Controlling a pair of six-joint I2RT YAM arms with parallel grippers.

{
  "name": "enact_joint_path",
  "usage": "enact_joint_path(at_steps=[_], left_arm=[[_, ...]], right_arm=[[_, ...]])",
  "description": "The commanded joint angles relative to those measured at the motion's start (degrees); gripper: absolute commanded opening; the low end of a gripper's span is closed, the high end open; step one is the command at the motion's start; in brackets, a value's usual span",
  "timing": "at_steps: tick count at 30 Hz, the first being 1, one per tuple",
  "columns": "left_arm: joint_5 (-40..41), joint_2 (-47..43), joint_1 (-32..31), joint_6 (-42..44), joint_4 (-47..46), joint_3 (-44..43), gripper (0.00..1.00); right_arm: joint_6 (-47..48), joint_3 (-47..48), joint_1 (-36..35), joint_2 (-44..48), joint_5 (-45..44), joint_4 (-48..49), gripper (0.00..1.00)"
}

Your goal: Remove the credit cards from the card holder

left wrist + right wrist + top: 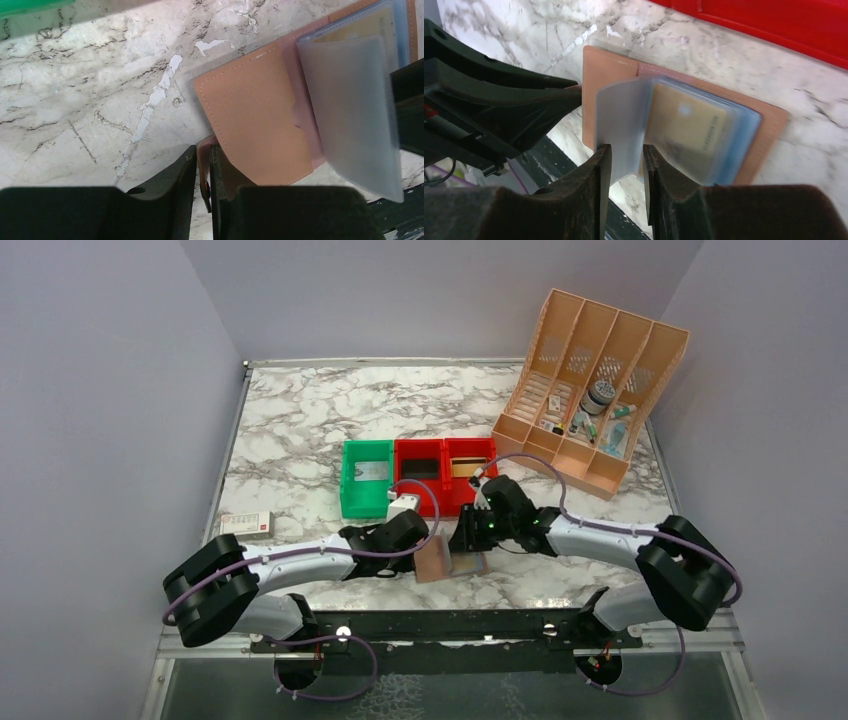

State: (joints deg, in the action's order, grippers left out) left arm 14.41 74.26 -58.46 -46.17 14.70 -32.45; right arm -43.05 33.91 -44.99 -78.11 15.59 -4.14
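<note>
The brownish-pink card holder lies open on the marble near the front edge. My left gripper is shut on its pink strap tab at the cover's near corner. A pale clear pocket panel is lifted up, and its lower edge hangs beside the fingers of my right gripper. Those jaws stand apart with marble showing through the gap. A yellow-gold credit card sits inside the pocket underneath, blurred. In the top view the two grippers meet over the holder, left and right.
A green bin and red bins stand just behind the holder. A peach slotted organizer with small items is at the back right. A small white and red box lies at the left. The black rail borders the front edge.
</note>
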Motion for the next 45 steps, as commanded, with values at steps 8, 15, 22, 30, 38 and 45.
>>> enact_joint_path(at_steps=[8, 15, 22, 30, 38, 45], left_arm=[[-0.09, -7.9, 0.27, -4.29, -1.15, 1.42, 0.44], [-1.34, -14.32, 0.27, -7.67, -3.1, 4.52, 0.61], [-5.18, -11.37, 0.27, -10.16, -9.43, 6.76, 0.66], [1.4, -3.66, 0.26, -9.87, -5.2, 2.28, 0.7], [3.04, 3.15, 0.25, -8.29, -2.04, -0.85, 0.57], [2.25, 3.52, 0.27, -5.81, -1.68, -0.53, 0.41]], right_arm=[[-1.7, 2.98, -0.09, -12.72, 9.03, 10.24, 0.27], [-3.19, 1.61, -0.1, -14.61, 5.68, 8.85, 0.27], [-4.63, -0.48, -0.07, -13.66, 3.64, 9.35, 0.28], [-5.1, -0.94, -0.07, -12.36, 4.5, 10.12, 0.28], [-4.42, -0.06, -0.04, -5.25, 0.48, 5.38, 0.3], [-2.87, 1.17, 0.57, 4.74, -11.66, -6.32, 0.37]])
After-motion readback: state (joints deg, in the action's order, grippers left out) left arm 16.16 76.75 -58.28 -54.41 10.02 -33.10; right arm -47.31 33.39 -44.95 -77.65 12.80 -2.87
